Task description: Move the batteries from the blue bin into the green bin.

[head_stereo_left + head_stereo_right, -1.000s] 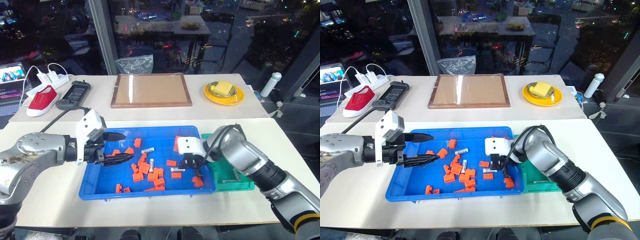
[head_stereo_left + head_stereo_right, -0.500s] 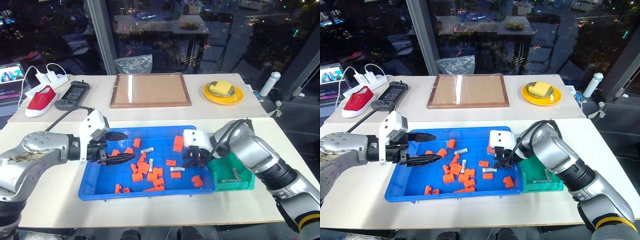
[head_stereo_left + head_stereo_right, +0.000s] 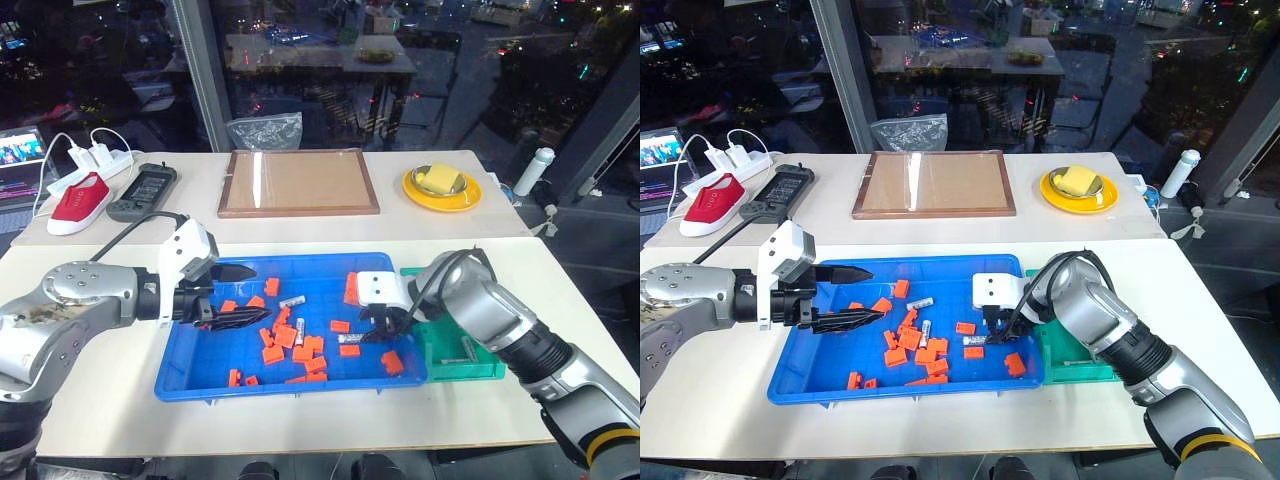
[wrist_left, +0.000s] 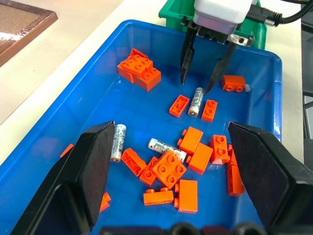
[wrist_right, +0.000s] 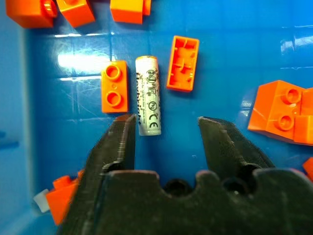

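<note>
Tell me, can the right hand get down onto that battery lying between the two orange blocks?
Probably yes. The right hand hangs open right over the battery, nothing above it. The flanking orange blocks sit close beside it, so a finger may nudge one on the way down.

I see the blue bin [image 3: 190,355], a wide shallow tray, lying flat on the desk [image 3: 100,400]. Inside it I count three batteries lying on their sides among orange blocks [image 3: 305,345]: one battery [image 4: 195,101] on the side nearer the green bin, a second battery [image 4: 166,148] mid-tray, and a third battery [image 4: 118,142] apart from the others. The green bin [image 3: 488,362], smaller and deeper, sits against the blue bin's right end.
</note>
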{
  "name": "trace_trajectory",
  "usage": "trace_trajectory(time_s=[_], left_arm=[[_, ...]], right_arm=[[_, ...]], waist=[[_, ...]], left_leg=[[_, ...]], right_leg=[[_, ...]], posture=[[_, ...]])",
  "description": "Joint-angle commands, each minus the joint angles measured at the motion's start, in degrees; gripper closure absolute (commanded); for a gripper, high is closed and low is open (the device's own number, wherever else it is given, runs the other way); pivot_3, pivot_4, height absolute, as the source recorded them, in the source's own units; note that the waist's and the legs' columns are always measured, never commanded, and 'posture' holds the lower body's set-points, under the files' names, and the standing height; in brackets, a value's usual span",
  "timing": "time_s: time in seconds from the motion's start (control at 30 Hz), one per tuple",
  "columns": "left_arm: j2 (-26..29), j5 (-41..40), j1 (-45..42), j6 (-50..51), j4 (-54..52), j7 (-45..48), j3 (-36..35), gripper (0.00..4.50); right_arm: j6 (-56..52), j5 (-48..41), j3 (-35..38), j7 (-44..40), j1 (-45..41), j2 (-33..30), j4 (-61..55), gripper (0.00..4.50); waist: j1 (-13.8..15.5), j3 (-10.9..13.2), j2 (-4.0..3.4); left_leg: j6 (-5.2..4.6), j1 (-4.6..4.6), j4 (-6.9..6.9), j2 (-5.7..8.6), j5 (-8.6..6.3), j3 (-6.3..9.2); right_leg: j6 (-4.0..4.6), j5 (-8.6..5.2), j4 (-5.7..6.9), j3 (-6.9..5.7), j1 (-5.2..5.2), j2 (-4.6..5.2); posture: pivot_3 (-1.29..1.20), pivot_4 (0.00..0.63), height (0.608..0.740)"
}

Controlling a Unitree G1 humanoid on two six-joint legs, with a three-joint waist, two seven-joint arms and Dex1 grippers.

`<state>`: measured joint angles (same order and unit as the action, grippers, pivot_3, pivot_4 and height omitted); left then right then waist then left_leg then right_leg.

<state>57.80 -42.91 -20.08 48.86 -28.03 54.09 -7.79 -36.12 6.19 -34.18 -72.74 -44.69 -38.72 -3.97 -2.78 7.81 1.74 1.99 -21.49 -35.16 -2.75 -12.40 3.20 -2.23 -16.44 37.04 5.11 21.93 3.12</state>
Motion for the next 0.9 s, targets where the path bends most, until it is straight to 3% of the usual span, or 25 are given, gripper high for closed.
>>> trace_trajectory(time_s=[0.03,0.43,0.6,0.8,0.9], left_arm=[[0.8,-0.4,-0.5,-0.2,-1.1,0.0,-1.8,0.55],[0.1,-0.2,-0.9,-0.3,-1.0,-0.4,-1.1,0.55],[-0.4,0.1,-0.8,-0.7,-1.0,-1.0,-0.7,0.55],[-1.1,0.2,0.3,-0.8,-1.9,-2.1,-1.4,0.55],[-1.3,0.2,1.2,-1.0,-2.4,-2.6,-1.7,0.55]], right_arm=[[-0.1,1.0,-2.3,-0.4,2.0,0.7,0.0,4.38],[-0.3,2.7,1.2,-0.3,-2.7,0.6,-1.6,4.46],[0.7,2.9,1.9,-1.6,-7.5,-0.2,-3.2,3.03],[1.6,3.7,0.4,-4.9,-11.4,-1.8,-5.7,0.93],[0.7,3.1,-1.1,-8.3,-12.9,-1.4,-6.0,0.93]], waist=[[0.0,0.0,0.00],[0.0,0.0,-0.05],[0.1,0.2,-0.22],[0.3,0.2,-0.23],[0.2,0.2,-0.28]], left_leg=[[0.00,0.01,0.00,0.00,0.00,0.00],[0.00,-0.03,0.01,0.00,0.00,-0.02],[0.00,-0.27,0.00,0.01,0.00,-0.02],[0.00,-0.33,0.04,0.02,-0.01,0.00],[0.00,-0.33,0.04,0.01,-0.01,0.00]], right_leg=[[0.00,0.00,0.00,0.00,0.00,0.00],[0.00,0.00,0.00,0.02,0.05,0.00],[0.00,0.00,0.03,0.02,0.26,0.00],[0.00,0.00,-0.05,0.00,0.27,0.03],[0.01,0.00,-0.05,0.00,0.27,0.03]], posture=[[0.00,0.150,0.740],[0.00,0.150,0.740],[0.00,0.150,0.740],[0.00,0.150,0.740],[0.00,0.150,0.740]])
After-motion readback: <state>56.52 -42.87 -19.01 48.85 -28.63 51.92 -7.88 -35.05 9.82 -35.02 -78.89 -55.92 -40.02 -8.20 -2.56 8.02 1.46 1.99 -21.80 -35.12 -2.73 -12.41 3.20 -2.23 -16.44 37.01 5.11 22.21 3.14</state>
